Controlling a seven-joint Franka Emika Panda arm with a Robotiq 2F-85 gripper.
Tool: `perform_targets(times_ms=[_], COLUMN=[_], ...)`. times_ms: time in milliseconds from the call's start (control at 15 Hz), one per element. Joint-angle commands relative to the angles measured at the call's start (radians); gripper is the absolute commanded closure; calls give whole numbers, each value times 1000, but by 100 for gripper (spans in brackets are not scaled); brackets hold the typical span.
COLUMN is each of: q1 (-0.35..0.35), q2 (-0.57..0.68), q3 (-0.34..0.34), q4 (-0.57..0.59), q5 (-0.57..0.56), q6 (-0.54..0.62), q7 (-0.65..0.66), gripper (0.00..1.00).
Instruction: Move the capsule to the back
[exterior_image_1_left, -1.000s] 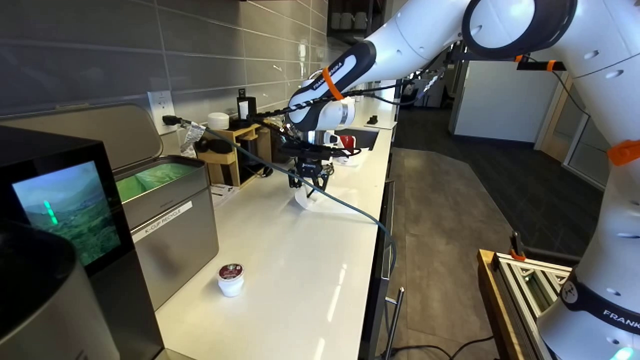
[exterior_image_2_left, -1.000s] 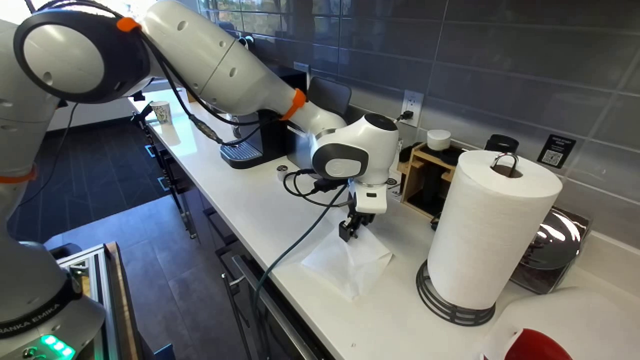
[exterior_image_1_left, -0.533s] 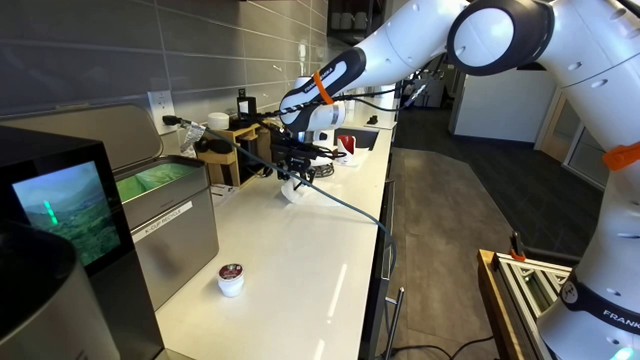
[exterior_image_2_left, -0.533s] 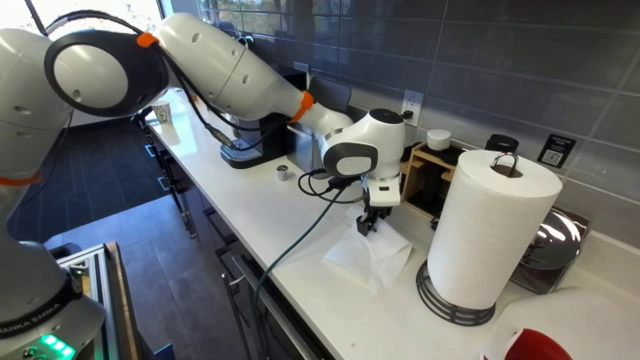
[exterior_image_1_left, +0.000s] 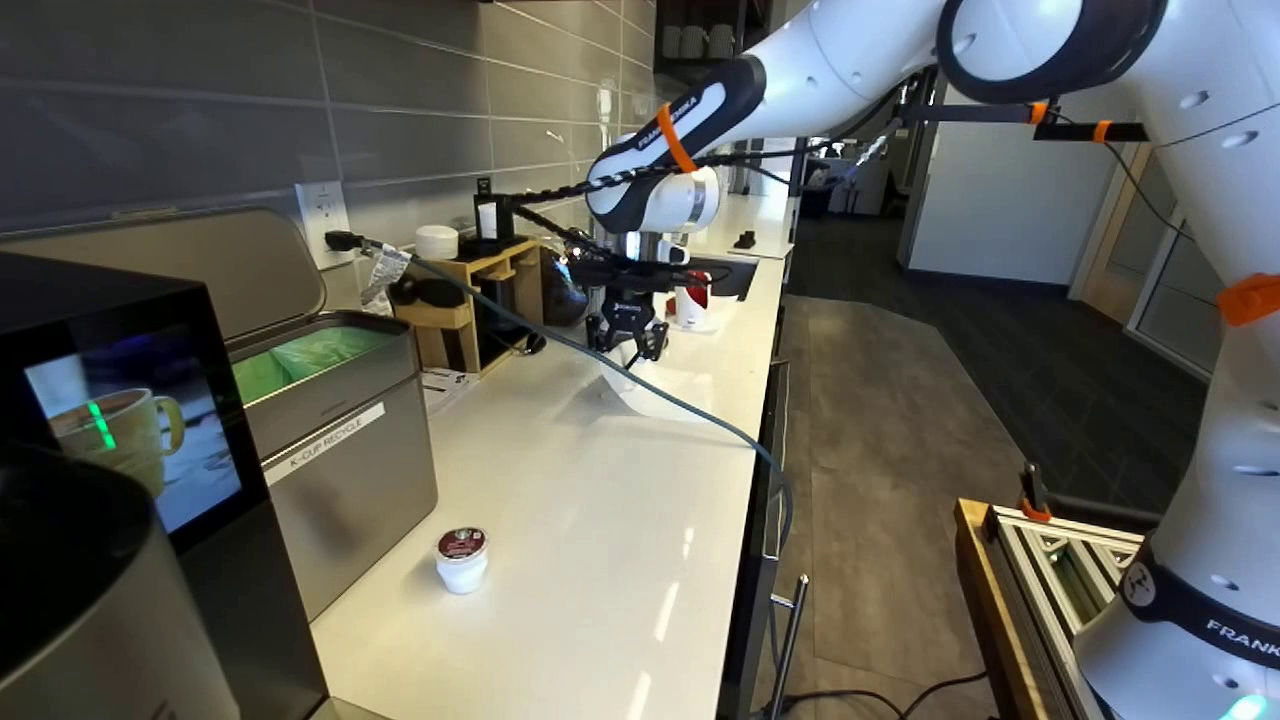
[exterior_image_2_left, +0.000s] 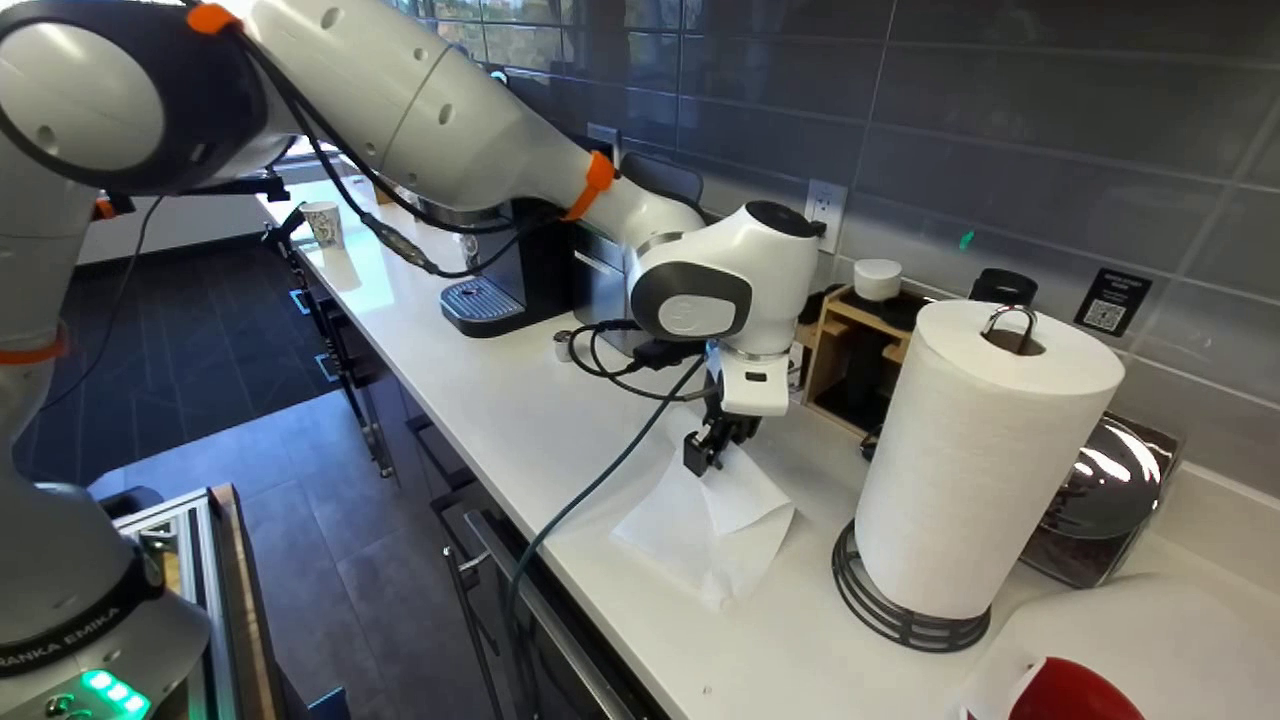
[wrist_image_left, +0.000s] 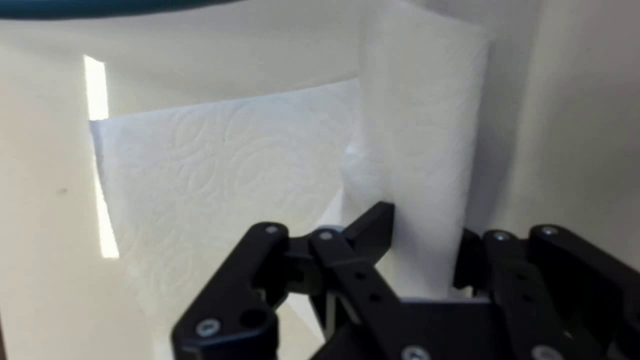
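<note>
The capsule stands upright on the white counter, with a dark red-brown top and white body, beside the metal bin. In an exterior view it is small and partly behind the arm's cables. It is out of the wrist view. My gripper is farther along the counter, well apart from the capsule. It is shut on a white paper towel sheet, whose lower part drapes on the counter. In the wrist view a fold of the sheet stands in front of my gripper and hides where the fingertips meet.
A paper towel roll stands on a wire base near the gripper. A metal recycle bin, coffee machine and wooden organizer line the wall side. A blue-green cable crosses the counter. A red-and-white item stands beyond.
My gripper went toward the wall, then came back toward the counter's front edge, slightly higher, and the sheet moved with it. The capsule has not moved. The picture on the machine's screen changed.
</note>
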Motion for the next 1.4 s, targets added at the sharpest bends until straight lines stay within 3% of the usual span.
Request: perform_targets(times_ms=[0,333,733,933,1267,1333], q1=[8,39,39,24,3,21], q2=[-218,-353,-387,-302,-73,-187], q3=[-26,-102,-107,-91,-74,-89], q4=[-209,-285,-308,-252,-101,-197], q5=[-48,-317,-565,-581,-547,-562], q6=[-41,-218,-228,-224,-228,-219], q7=[-50,74,420,457,355,391], gripper=[97,97,97,97,97,97])
